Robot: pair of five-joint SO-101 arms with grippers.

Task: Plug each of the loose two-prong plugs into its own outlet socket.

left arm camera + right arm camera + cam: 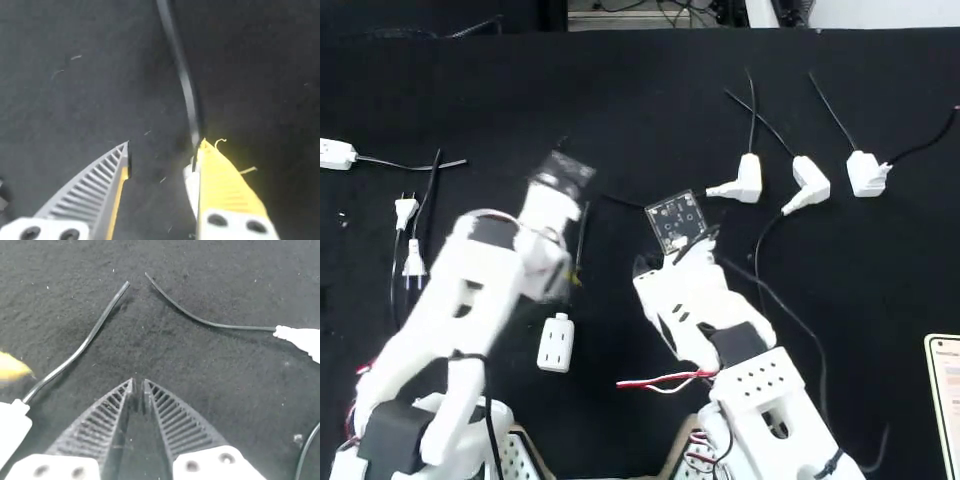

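Left gripper (165, 145) gaped wide, empty, black cord (185, 85) against its yellow finger | right gripper (138, 382) was pinched closed, empty | outlet socket (556, 342) lay just behind left gripper | probably light, rigid: grab its body, not the floppy cord

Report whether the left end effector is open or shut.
Open. The left end effector has its fingertips apart, bare table between them; a black cord runs beside the yellow one.

Soft, even light throughout. Ahead of the right gripper (138, 384), jaws closed, you see the black cloth (210, 355) matte and glare-free; shadows barely register; the white plug (300, 337) beyond the jaws reads brightest.
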